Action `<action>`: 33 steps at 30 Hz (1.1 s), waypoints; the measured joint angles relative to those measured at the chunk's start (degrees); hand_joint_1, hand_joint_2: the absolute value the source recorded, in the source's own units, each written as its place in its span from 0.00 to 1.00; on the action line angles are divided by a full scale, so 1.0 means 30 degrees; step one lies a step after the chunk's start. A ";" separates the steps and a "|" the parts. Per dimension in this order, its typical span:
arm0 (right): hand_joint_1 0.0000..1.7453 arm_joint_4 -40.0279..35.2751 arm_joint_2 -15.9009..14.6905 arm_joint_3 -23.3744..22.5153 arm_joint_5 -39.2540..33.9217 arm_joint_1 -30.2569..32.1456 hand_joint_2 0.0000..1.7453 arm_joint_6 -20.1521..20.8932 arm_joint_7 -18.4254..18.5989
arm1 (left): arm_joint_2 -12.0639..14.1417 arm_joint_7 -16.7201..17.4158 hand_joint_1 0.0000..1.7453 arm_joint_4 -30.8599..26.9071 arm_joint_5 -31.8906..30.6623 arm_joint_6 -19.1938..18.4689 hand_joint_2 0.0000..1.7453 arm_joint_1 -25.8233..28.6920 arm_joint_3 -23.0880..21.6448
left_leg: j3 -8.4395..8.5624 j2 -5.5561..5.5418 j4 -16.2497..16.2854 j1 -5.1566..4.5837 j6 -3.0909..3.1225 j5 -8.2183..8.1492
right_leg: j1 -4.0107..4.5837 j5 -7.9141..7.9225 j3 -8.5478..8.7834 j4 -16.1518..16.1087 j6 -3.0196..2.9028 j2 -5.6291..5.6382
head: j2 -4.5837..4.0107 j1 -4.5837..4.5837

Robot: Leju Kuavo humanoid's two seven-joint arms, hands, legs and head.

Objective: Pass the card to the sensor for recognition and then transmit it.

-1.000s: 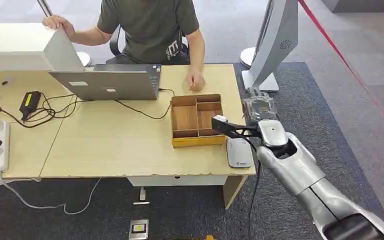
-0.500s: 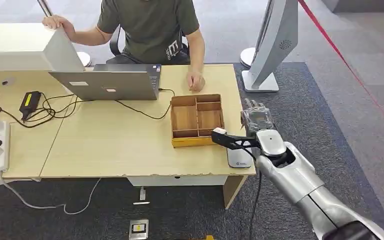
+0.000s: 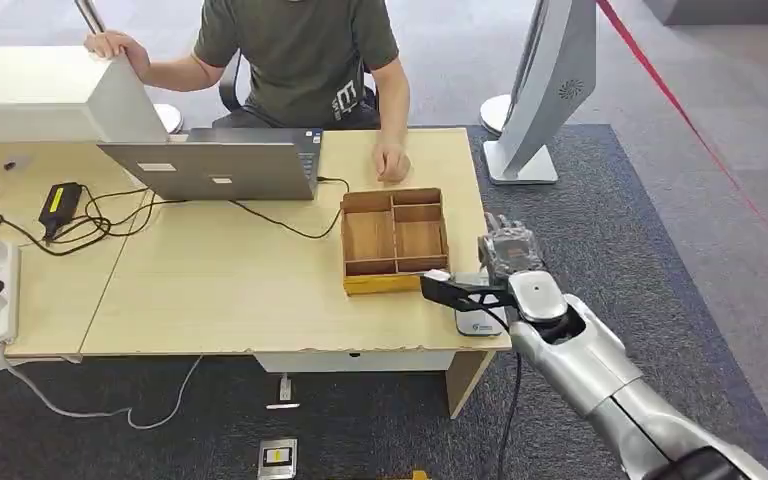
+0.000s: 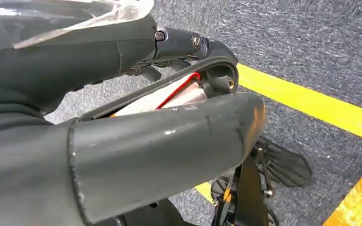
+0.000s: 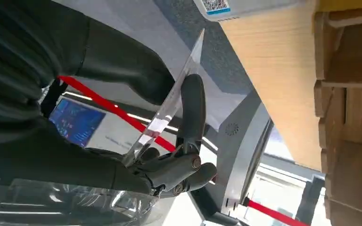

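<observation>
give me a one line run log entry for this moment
stage: card at sensor | right hand: holds card above sensor | tray: beside sensor on desk | person: seated behind desk

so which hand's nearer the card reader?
Right. The right hand hovers at the card reader on the table's corner; the left hand hangs low over carpeted floor.

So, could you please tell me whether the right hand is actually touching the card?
Touching. The right wrist view shows the right hand pinching the thin card edge-on, with dark fingers pressed against its faces.
</observation>
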 joint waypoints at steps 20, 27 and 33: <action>1.00 0.0415 -0.0109 0.0189 -0.1718 0.0783 1.00 0.0204 0.0437 | 0.0037 -0.0284 0.00 0.0001 -0.0342 -0.0131 0.00 -0.0004 0.0000 | 0.0000 0.0001 0.0000 0.0000 0.0000 0.0000 | 0.0000 0.0000 -0.0004 -0.0001 0.0000 0.0000 | 0.0007 -0.0007; 1.00 0.0495 -0.0488 0.0116 -0.3257 0.1060 1.00 0.0160 0.0597 | 0.0124 -0.0204 0.00 0.0007 -0.0714 -0.0401 0.00 -0.0012 -0.0007 | 0.0018 0.0018 0.0000 0.0000 -0.0006 -0.0008 | 0.0000 -0.0001 0.0004 -0.0005 -0.0001 0.0006 | 0.0007 -0.0007; 1.00 0.0437 -0.0932 0.0059 -0.3751 0.1259 1.00 0.0225 0.0830 | 0.0190 -0.0364 0.00 0.0007 -0.0947 -0.0568 0.00 -0.0009 -0.0007 | 0.0028 0.0016 0.0000 0.0000 -0.0005 -0.0008 | 0.0000 0.0000 0.0019 -0.0010 -0.0001 0.0006 | 0.0000 -0.0007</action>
